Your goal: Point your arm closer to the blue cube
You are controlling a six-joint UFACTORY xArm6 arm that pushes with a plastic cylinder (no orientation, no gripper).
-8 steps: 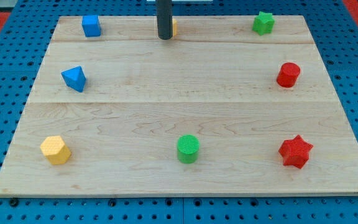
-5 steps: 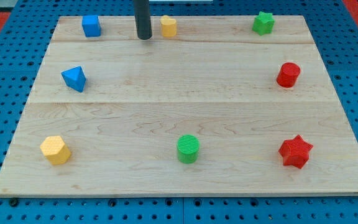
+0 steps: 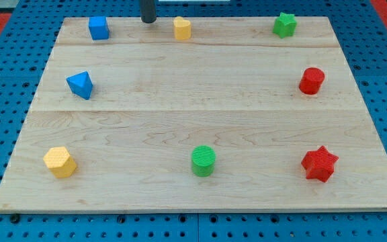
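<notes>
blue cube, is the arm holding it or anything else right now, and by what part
Nothing is held. The arm ends in a bare rod; my tip sits near the board's top edge, between the blue cube and the yellow block, touching neither.

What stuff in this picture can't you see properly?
- My rod: the camera view's top edge cuts off everything above my tip, which sits between the blue cube and the small yellow block.
- Board: covers the blue pegboard beneath.

Count on the worktop: 2 blue blocks (image 3: 99,28), 2 yellow blocks (image 3: 182,28), 2 green blocks (image 3: 285,25), 2 red blocks (image 3: 312,81), 8 total.
</notes>
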